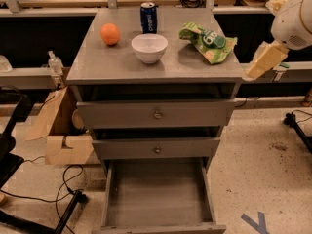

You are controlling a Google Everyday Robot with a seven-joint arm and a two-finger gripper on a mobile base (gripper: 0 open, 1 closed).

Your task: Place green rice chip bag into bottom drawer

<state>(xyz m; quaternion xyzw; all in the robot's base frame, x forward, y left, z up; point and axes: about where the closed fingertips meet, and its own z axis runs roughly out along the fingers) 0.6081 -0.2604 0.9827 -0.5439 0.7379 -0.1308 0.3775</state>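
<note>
Left, on the floor: cardboard box [63,130] against the cabinet's left side, a small clear bottle [55,62] on the ledge above it. Neither bears on the task.

Cabinet top [97,62], left to right: orange [110,33] toward the far left. Blue soda can [148,17] upright at the far edge. White bowl [149,48] near the middle, nothing visible in it. Green rice chip bag [208,42] lying flat and crumpled on the right half, apart from the bowl and not yet touched. Its spot near the right edge looks easy to reach from that side.

Below the top: two shallow drawers with round knobs [157,114], both shut. Bottom drawer [158,194] pulled out toward the near side, bare grey inside, nothing seen in it. Likely open in readiness for the bag.

Right: gripper [261,62] hangs off the cabinet's right edge, well above the level of the top, angled down and left toward the corner, near the bag but apart from it. It holds nothing. Whether it is apart or together: cannot tell. Judged stage: approach, pick not begun.
</note>
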